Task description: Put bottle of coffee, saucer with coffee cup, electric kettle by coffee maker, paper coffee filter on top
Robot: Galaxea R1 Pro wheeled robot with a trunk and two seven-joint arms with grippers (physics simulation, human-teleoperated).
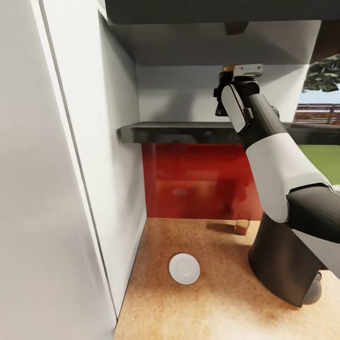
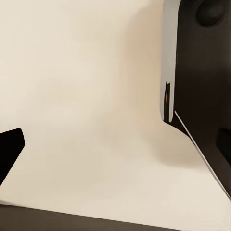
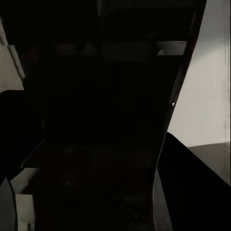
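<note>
White saucer (image 1: 184, 268) on the kitchen countertop (image 1: 222, 302) — bare, no cup.

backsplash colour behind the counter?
Glossy red backsplash, between the kitchen shelf and kitchen countertop; head view shows it best.

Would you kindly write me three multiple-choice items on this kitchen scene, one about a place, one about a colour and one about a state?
1. Where does the small flat round white saucer lie?
A. on the tan speckled kitchen countertop
B. on the thin dark kitchen shelf
C. on the floor

2. What colour is the wall panel under the shelf?
A. blue
B. red
C. green

3. What is on the saucer?
A. a cup
B. a jar
C. nothing

Key: 1 A, the saucer rests flat on the tan slab near the white side wall; 2 B, the panel between shelf and countertop is glossy red; 3 C, its top is bare.
</note>
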